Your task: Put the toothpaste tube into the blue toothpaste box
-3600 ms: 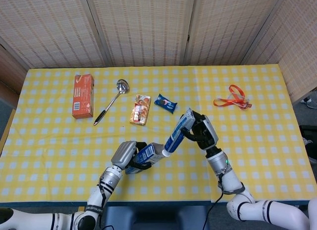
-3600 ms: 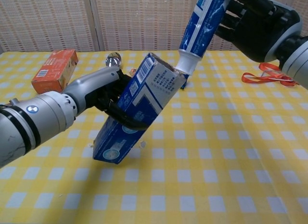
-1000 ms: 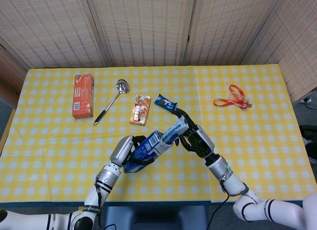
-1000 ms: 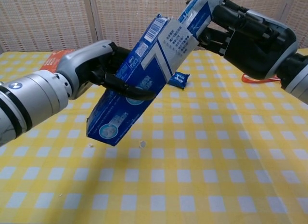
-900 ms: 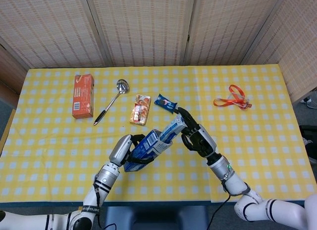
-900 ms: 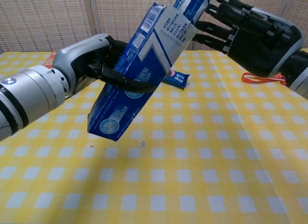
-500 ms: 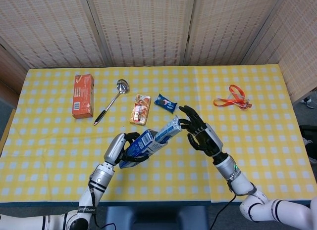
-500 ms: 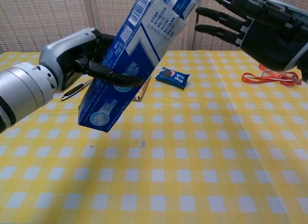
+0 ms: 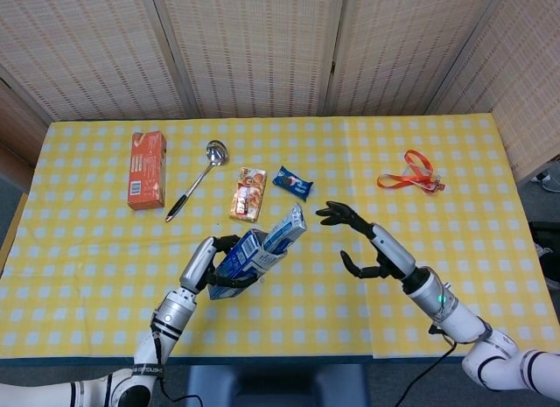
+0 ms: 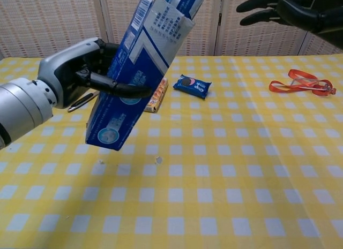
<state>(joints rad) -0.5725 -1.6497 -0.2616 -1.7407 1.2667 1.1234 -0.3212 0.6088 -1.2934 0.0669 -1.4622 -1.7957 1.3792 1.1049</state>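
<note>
Tube (image 10: 185, 1) in box (image 10: 137, 76) — left hand (image 10: 80, 72) gripping, right hand (image 9: 367, 241) apart

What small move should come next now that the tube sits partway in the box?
Probably bring the right robot hand back to press the blue-and-white toothpaste tube deeper. Its end sticks out of the open top of the blue cardboard toothpaste box, which the left robot hand holds tilted above the table, while the right one is open and apart from it.
</note>
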